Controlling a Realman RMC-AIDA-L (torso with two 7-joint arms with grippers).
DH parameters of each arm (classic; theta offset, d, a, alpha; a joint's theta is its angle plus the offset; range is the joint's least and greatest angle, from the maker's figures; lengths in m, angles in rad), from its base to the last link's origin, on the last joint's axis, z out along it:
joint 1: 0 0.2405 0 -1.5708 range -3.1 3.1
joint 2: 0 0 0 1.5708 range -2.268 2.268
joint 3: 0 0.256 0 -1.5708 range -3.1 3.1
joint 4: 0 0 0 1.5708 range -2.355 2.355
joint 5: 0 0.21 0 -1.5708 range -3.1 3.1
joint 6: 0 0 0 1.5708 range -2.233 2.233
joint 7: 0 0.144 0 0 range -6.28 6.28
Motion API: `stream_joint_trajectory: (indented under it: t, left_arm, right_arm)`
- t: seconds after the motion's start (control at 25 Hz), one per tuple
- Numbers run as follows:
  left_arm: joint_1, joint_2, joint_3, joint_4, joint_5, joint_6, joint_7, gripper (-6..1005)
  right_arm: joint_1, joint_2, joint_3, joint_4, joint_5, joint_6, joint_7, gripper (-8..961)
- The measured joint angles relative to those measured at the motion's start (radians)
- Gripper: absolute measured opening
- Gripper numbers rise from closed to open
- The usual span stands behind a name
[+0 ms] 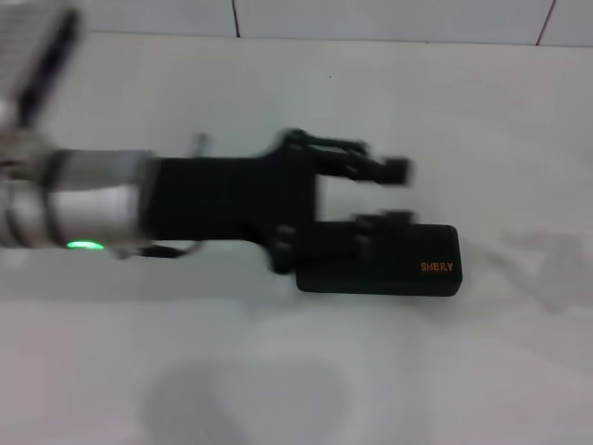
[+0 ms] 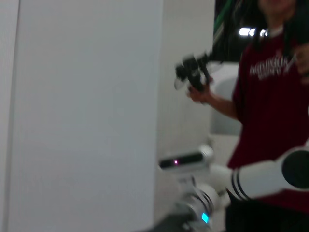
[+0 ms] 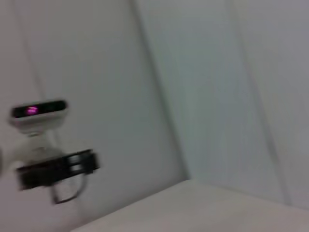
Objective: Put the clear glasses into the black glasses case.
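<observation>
Because the slim matte black hinged glasses case (image 1: 380, 261) lies shut near the middle of the white table (image 1: 482, 120), any insertion would fail until its lid is raised. No clear glasses are visible on the table. Left gripper (image 1: 394, 195) extends over the table with jaws spread; one finger overlaps the case's near-left end, the other sits beyond its far edge. A careless sweep could shove the case away. Right gripper is out of the head camera's view.

The case (image 1: 384, 260) looks matt black — likely hard plastic; the desk (image 1: 278, 371) is smooth, faintly glossy white.
</observation>
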Motion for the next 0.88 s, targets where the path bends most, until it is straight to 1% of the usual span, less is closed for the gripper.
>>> stream_joint_trajectory:
  t: [0.04, 0.08, 0.16, 0.24, 0.36, 0.4, 0.44, 0.52, 0.6, 0.68, 0.84, 0.88]
  left_arm:
    - [0.012, 0.008, -0.037, -0.001, 0.012, 0.017, -0.016, 335]
    - [0.021, 0.017, -0.059, -0.001, 0.020, 0.024, -0.041, 367]
    - [0.048, 0.040, -0.091, 0.000, 0.031, 0.038, -0.105, 430]
    - [0.071, 0.053, -0.108, 0.003, 0.031, 0.055, -0.122, 524]
    - [0.093, 0.066, -0.131, 0.002, 0.037, 0.071, -0.134, 664]
    - [0.103, 0.072, -0.132, 0.000, 0.040, 0.072, -0.136, 677]
    - [0.113, 0.076, -0.133, 0.000, 0.045, 0.072, -0.137, 689]
    - [0.127, 0.079, -0.134, 0.000, 0.065, 0.075, -0.138, 714]
    - [0.134, 0.079, -0.134, 0.000, 0.086, 0.075, -0.140, 740]
    - [0.138, 0.078, -0.135, 0.000, 0.103, 0.076, -0.143, 765]
    - [0.145, 0.072, -0.136, 0.000, 0.126, 0.077, -0.146, 764]
    - [0.147, 0.071, -0.137, 0.000, 0.127, 0.078, -0.147, 764]
  right_arm:
    - [0.007, 0.001, -0.031, 0.024, 0.008, -0.003, -0.011, 215]
    - [0.017, 0.002, -0.065, 0.053, 0.016, -0.004, -0.019, 226]
    - [0.048, 0.003, -0.121, 0.116, 0.023, -0.009, -0.040, 279]
    - [0.090, 0.008, -0.184, 0.185, 0.034, -0.025, -0.070, 331]
    - [0.139, 0.011, -0.250, 0.247, 0.068, -0.040, -0.090, 410]
    - [0.157, 0.011, -0.270, 0.263, 0.084, -0.041, -0.092, 436]
    - [0.172, 0.011, -0.284, 0.269, 0.091, -0.041, -0.092, 484]
    - [0.203, 0.011, -0.311, 0.274, 0.096, -0.039, -0.089, 579]
    - [0.219, 0.011, -0.324, 0.274, 0.097, -0.038, -0.085, 675]
    - [0.232, 0.012, -0.331, 0.275, 0.097, -0.038, -0.080, 730]
    - [0.237, 0.013, -0.332, 0.286, 0.098, -0.034, -0.078, 839]
    - [0.238, 0.013, -0.332, 0.289, 0.098, -0.033, -0.078, 839]
